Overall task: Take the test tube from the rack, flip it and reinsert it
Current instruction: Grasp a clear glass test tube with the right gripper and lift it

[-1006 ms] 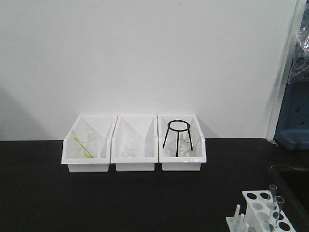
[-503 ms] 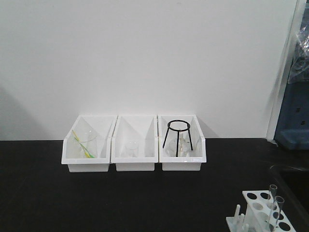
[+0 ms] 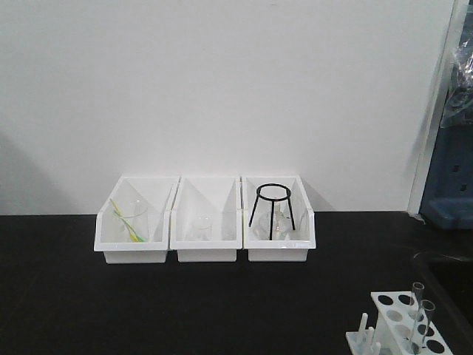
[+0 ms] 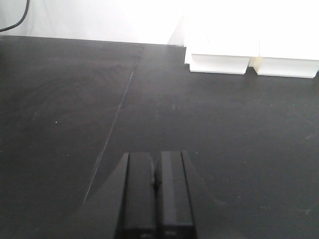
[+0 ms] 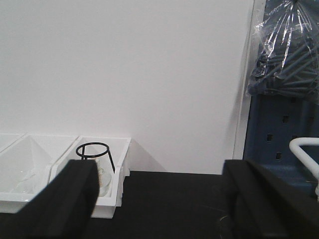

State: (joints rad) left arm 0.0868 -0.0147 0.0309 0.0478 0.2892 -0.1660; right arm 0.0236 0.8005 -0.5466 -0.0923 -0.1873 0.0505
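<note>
White plastic rack (image 3: 384, 330), clear glass test tubes (image 3: 417, 296), matt black table (image 3: 185, 310)

A black bench (image 3: 207, 310) is carrying three white bins in a row: the middle bin (image 3: 205, 254) is touching a left bin (image 3: 133, 256) and a right bin (image 3: 277, 254). The rack (image 3: 380, 325) is sitting well to the right of the middle bin, nearer the camera.

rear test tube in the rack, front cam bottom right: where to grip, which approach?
Grip the rear test tube by its bare upper glass, just under the rim, above the rack top plate. It stands near upright, lower part down in a hole, so probably come from above and lift along its axis. A second tube stands close by; turn the tool to miss it.
</note>
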